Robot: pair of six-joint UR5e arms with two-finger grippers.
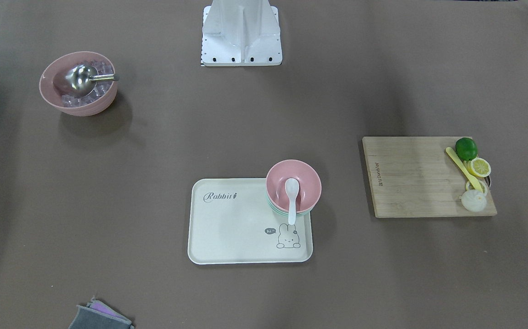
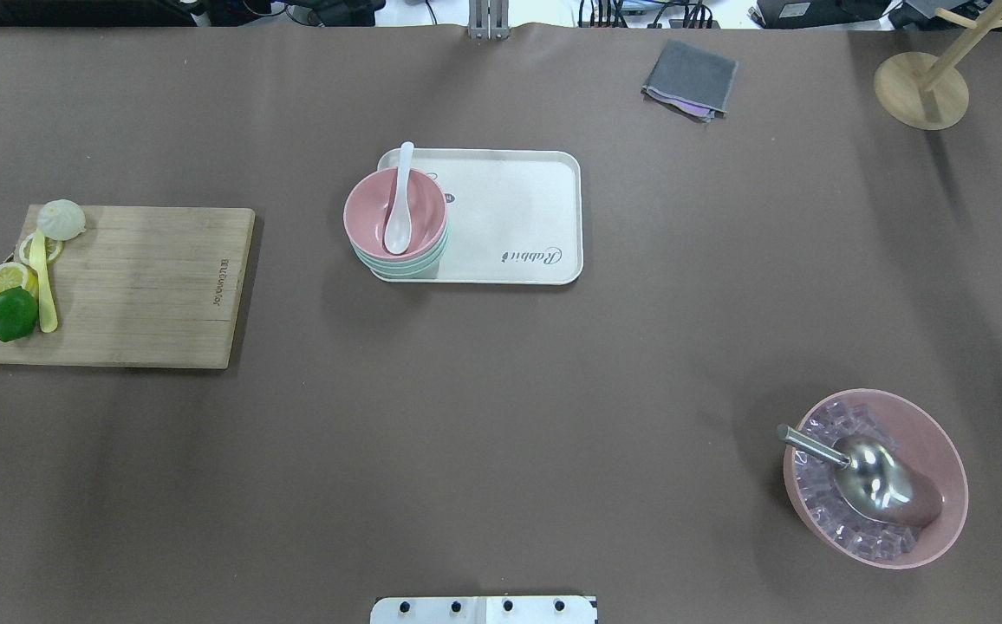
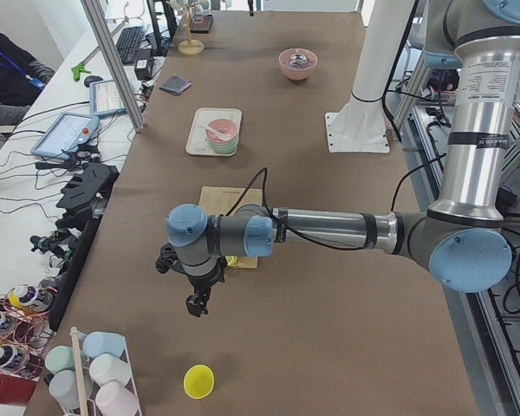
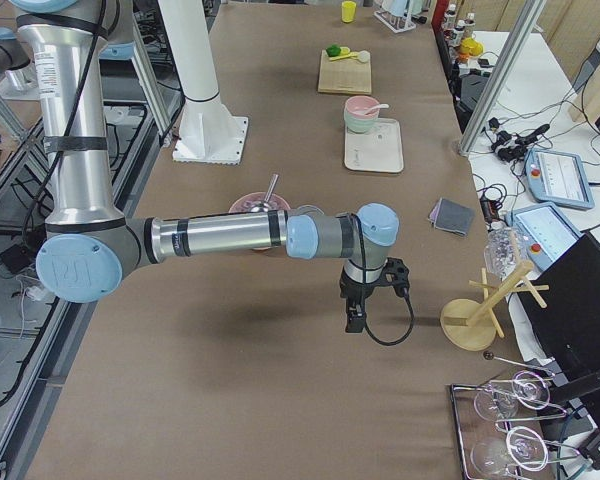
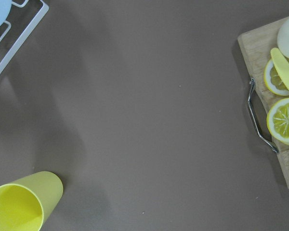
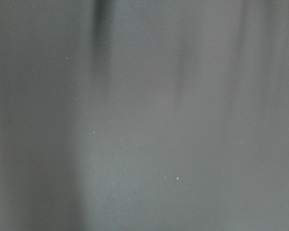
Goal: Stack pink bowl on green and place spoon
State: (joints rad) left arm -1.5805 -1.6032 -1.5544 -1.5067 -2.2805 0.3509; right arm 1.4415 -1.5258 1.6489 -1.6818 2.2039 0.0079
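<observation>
A pink bowl (image 1: 304,183) sits stacked in a green bowl (image 1: 275,209) at a corner of the cream tray (image 1: 232,228). A white spoon (image 1: 291,198) lies in the pink bowl with its handle over the rim. The stack also shows in the overhead view: pink bowl (image 2: 421,204), green bowl (image 2: 406,265), spoon (image 2: 399,208), tray (image 2: 518,208). My left gripper (image 3: 195,303) hangs over the table's end, far from the tray. My right gripper (image 4: 352,322) hangs over the other end. Both show only in the side views, so I cannot tell whether they are open or shut.
A wooden cutting board (image 2: 146,286) holds a lime (image 2: 12,314), lemon slices, a bun and a yellow knife. A second pink bowl (image 2: 943,494) holds ice cubes and a metal scoop (image 2: 865,477). A grey cloth (image 2: 690,78), a wooden stand (image 2: 921,91) and a yellow cup (image 5: 24,204) lie apart.
</observation>
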